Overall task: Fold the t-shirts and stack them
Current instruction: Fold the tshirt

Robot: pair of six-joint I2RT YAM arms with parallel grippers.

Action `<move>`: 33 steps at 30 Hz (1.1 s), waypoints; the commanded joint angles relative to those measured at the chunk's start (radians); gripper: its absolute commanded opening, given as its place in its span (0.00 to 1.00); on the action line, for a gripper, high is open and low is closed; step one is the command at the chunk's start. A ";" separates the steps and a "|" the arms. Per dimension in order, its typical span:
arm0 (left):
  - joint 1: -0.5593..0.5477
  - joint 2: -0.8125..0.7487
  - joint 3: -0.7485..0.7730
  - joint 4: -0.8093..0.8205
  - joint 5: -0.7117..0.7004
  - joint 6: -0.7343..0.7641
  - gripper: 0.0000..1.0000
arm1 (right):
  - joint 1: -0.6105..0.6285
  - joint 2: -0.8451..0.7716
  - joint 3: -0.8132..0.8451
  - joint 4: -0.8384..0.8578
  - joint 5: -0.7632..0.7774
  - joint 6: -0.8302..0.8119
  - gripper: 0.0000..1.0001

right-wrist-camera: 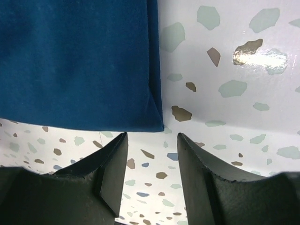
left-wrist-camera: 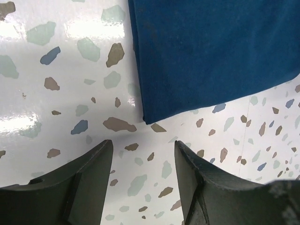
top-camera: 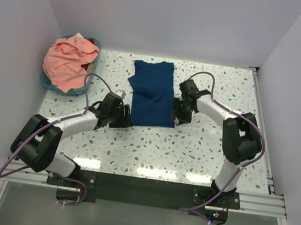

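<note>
A navy blue t-shirt (top-camera: 152, 93) lies folded into a long strip on the table's middle. My left gripper (top-camera: 125, 117) stands open just off its near left corner (left-wrist-camera: 149, 119), and only bare table shows between the fingers (left-wrist-camera: 143, 146). At the near right corner (right-wrist-camera: 157, 125) my right gripper (top-camera: 178, 118) is open too and holds nothing (right-wrist-camera: 152, 137). A salmon-pink t-shirt (top-camera: 67, 64) is heaped in the round teal basket (top-camera: 48, 83) at the far left.
The speckled white table (top-camera: 190, 151) is walled on the left, back and right. The basket stands against the left wall. A metal rail (top-camera: 262, 127) runs along the table's right edge. Both arm bases sit on the near edge.
</note>
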 commanded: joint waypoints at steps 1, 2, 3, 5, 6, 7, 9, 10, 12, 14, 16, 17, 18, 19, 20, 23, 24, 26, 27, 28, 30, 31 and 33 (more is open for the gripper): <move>-0.006 -0.029 -0.007 0.063 0.016 -0.028 0.59 | -0.001 -0.001 -0.022 0.044 -0.018 0.003 0.49; -0.006 -0.031 -0.006 0.063 0.013 -0.028 0.59 | -0.002 0.006 -0.027 0.047 -0.016 0.002 0.49; -0.006 -0.029 -0.007 0.065 0.013 -0.030 0.59 | -0.001 0.011 -0.030 0.050 -0.013 -0.003 0.48; -0.006 -0.026 -0.007 0.071 0.011 -0.030 0.59 | -0.002 0.020 -0.036 0.053 -0.012 -0.008 0.47; -0.006 -0.025 -0.006 0.072 0.012 -0.030 0.59 | -0.002 0.031 -0.037 0.055 -0.013 -0.009 0.46; -0.006 -0.020 -0.004 0.077 0.014 -0.030 0.59 | -0.002 0.036 -0.044 0.063 -0.016 -0.012 0.45; -0.006 -0.016 -0.003 0.081 0.016 -0.030 0.58 | -0.001 0.052 -0.047 0.073 -0.021 -0.014 0.43; -0.006 -0.010 0.000 0.081 0.014 -0.030 0.57 | -0.002 0.059 -0.048 0.076 -0.024 -0.015 0.42; -0.008 0.000 0.005 0.080 0.013 -0.028 0.57 | -0.001 0.065 -0.053 0.087 -0.033 -0.015 0.38; -0.008 0.018 0.011 0.080 0.011 -0.030 0.57 | -0.002 0.071 -0.053 0.092 -0.042 -0.017 0.36; -0.008 0.038 0.020 0.077 0.006 -0.027 0.56 | -0.001 0.079 -0.048 0.092 -0.047 -0.023 0.31; -0.008 0.043 0.023 0.074 0.003 -0.028 0.55 | -0.002 0.079 -0.047 0.090 -0.050 -0.023 0.29; -0.009 0.050 0.029 0.072 0.000 -0.028 0.55 | -0.001 0.080 -0.044 0.089 -0.052 -0.024 0.27; -0.009 0.061 0.036 0.071 -0.001 -0.027 0.54 | -0.002 0.079 -0.044 0.087 -0.053 -0.024 0.26; -0.011 0.066 0.039 0.072 -0.001 -0.027 0.53 | -0.002 0.079 -0.044 0.087 -0.053 -0.024 0.25; -0.014 0.084 0.046 0.080 -0.001 -0.025 0.52 | -0.001 0.077 -0.045 0.084 -0.055 -0.028 0.23; -0.017 0.089 0.046 0.084 -0.001 -0.025 0.52 | -0.001 0.076 -0.045 0.083 -0.056 -0.028 0.22; -0.017 0.098 0.048 0.103 0.003 -0.025 0.52 | -0.001 0.076 -0.045 0.081 -0.058 -0.026 0.21; -0.017 0.104 0.051 0.109 0.005 -0.025 0.52 | -0.002 0.077 -0.045 0.080 -0.059 -0.026 0.21; -0.017 0.110 0.056 0.114 0.006 -0.025 0.51 | -0.001 0.076 -0.045 0.078 -0.059 -0.026 0.21; -0.018 0.122 0.060 0.117 0.008 -0.024 0.50 | -0.001 0.076 -0.044 0.077 -0.059 -0.029 0.19; -0.018 0.135 0.068 0.111 0.008 -0.021 0.49 | -0.001 0.076 -0.042 0.075 -0.059 -0.028 0.19; -0.020 0.144 0.071 0.112 0.008 -0.017 0.46 | -0.001 0.074 -0.039 0.073 -0.064 -0.029 0.17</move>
